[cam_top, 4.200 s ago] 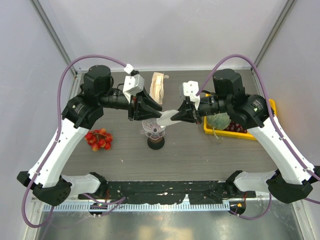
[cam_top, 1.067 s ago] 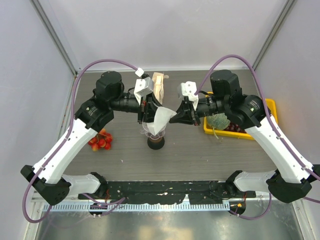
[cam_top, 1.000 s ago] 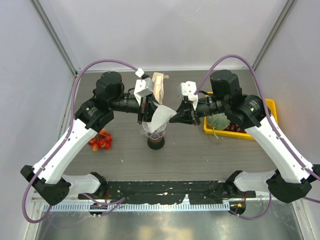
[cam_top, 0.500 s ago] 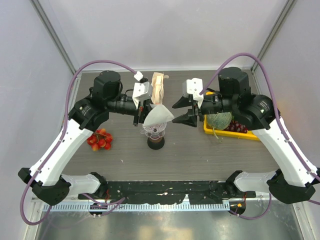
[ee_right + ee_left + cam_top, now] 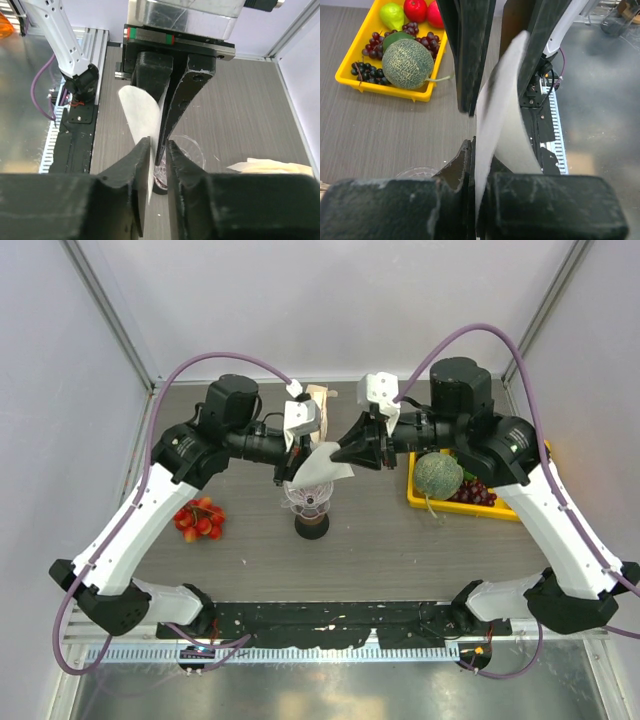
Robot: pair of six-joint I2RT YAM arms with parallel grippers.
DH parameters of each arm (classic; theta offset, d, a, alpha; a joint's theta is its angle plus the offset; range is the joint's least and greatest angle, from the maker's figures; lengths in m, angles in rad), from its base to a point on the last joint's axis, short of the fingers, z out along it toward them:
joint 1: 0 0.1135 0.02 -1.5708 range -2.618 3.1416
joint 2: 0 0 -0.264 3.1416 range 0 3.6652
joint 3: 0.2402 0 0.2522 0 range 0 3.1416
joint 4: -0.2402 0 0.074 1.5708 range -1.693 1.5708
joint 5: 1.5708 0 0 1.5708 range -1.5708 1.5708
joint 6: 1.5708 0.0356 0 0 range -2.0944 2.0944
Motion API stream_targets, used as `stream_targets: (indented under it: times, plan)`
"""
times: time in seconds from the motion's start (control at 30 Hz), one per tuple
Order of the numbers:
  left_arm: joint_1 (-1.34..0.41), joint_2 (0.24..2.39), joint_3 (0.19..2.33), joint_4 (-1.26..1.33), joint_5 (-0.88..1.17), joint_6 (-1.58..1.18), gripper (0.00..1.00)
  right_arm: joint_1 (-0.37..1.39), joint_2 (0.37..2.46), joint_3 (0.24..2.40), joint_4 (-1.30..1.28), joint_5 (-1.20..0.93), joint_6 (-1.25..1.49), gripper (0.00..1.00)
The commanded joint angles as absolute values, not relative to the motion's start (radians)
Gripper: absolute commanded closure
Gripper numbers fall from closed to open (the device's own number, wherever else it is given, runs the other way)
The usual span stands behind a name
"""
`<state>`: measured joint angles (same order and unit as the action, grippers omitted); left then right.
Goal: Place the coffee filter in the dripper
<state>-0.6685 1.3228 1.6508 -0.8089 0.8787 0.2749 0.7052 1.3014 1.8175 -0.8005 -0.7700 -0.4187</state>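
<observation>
The coffee filter is a white paper sheet held in the air just above the dripper, a clear ribbed funnel on a dark brown cup. My left gripper is shut on the filter's left side; in the left wrist view the filter rises edge-on from the closed left gripper. My right gripper meets the filter from the right. In the right wrist view the right gripper has its jaws drawn close together, with the filter's edge between them and the dripper below.
An upright beige packet stands behind the dripper. A yellow tray holding a melon, grapes and other fruit sits at the right. A bunch of red fruit lies at the left.
The filter went from my right gripper to my left. Half a second ago my right gripper stood wide open beside it; now it is closing onto the filter's right edge.
</observation>
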Motion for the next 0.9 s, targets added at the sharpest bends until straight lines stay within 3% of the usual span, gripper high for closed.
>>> stream_targets:
  times: [0.0,0.07,0.13,0.23,0.4,0.67,0.87]
  plan:
    - [-0.675,1.327,1.709,-0.827,0.835,0.272,1.0,0.716,1.321,1.864,-0.775,-0.798,-0.405,0.8]
    - [-0.672,1.322,1.7,-0.804,0.804,0.243,1.0,0.716,1.316,1.858,-0.791,-0.798,-0.422,0.95]
    - [-0.664,1.309,1.672,-0.761,0.789,0.198,0.93,0.716,1.306,1.841,-0.79,-0.789,-0.43,0.95]
    - [-0.643,1.284,1.632,-0.691,0.788,0.12,0.66,0.716,1.282,1.798,-0.749,-0.756,-0.426,0.95]
    - [-0.598,1.261,1.582,-0.617,0.781,-0.021,0.47,0.716,1.233,1.727,-0.66,-0.71,-0.44,0.95]
    - [-0.476,1.279,1.503,-0.398,0.854,-0.463,0.41,0.727,1.149,1.562,-0.448,-0.565,-0.442,0.95]
    - [-0.462,1.289,1.451,-0.311,0.904,-0.613,0.4,0.767,1.115,1.471,-0.312,-0.443,-0.469,0.95]
